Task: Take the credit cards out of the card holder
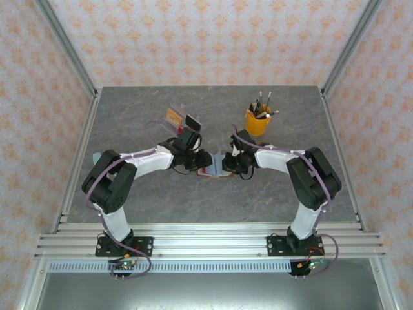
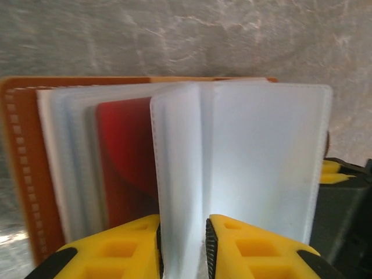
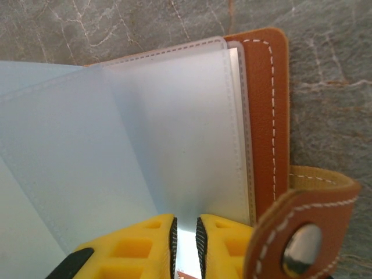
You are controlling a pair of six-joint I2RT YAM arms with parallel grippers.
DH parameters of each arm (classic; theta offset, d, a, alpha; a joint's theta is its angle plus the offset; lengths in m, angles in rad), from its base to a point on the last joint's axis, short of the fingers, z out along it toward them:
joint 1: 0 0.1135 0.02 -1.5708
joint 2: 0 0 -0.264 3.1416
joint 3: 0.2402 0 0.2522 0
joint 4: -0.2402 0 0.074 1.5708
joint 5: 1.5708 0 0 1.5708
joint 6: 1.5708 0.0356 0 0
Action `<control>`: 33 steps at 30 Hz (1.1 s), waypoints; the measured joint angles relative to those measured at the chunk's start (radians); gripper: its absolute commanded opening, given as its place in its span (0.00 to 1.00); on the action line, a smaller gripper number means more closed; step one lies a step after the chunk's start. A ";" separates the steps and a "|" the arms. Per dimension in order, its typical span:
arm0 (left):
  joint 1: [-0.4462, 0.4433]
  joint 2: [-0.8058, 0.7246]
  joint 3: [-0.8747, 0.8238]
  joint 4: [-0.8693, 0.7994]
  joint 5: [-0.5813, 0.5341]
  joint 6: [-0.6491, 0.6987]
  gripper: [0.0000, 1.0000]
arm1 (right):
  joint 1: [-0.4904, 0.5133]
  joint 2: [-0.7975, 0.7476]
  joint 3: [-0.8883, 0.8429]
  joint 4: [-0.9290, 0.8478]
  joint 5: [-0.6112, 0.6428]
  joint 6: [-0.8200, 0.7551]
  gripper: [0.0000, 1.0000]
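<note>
The card holder (image 1: 215, 166), brown leather with pale pocket sheets, lies open on the table between both arms. In the left wrist view its stitched cover (image 2: 20, 168) is at the left, and a red credit card (image 2: 125, 157) sits inside one pocket. My left gripper (image 2: 183, 225) is closing on an upright pale pocket sheet (image 2: 180, 174). In the right wrist view the cover (image 3: 270, 116) runs down the right side. My right gripper (image 3: 185, 225) is partly open by the lower edge of another pale sheet (image 3: 174, 128). From above, the left gripper (image 1: 205, 159) and right gripper (image 1: 231, 161) face each other across the holder.
A clear stand (image 1: 182, 119) holding an orange card and a dark card is behind the left gripper. A yellow cup of pens (image 1: 258, 120) stands at the back right. The holder's snap strap (image 3: 302, 232) curls up beside my right fingers.
</note>
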 measured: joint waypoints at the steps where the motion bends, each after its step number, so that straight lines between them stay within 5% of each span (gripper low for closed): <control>1: -0.002 0.001 0.000 0.006 0.006 0.000 0.25 | 0.000 0.000 0.000 0.000 0.000 0.000 0.21; 11: -0.002 0.002 0.000 -0.011 -0.008 0.009 0.08 | 0.000 -0.002 0.000 0.000 0.000 0.000 0.21; 20: -0.003 -0.080 0.015 -0.202 -0.158 0.119 0.05 | 0.073 -0.113 -0.033 -0.029 0.050 0.047 0.29; 27: -0.002 -0.145 0.015 -0.328 -0.264 0.185 0.24 | 0.088 -0.241 -0.035 -0.060 0.155 0.061 0.34; 33: -0.002 -0.143 0.013 -0.281 -0.183 0.175 0.37 | 0.087 -0.290 -0.036 -0.068 0.212 0.068 0.35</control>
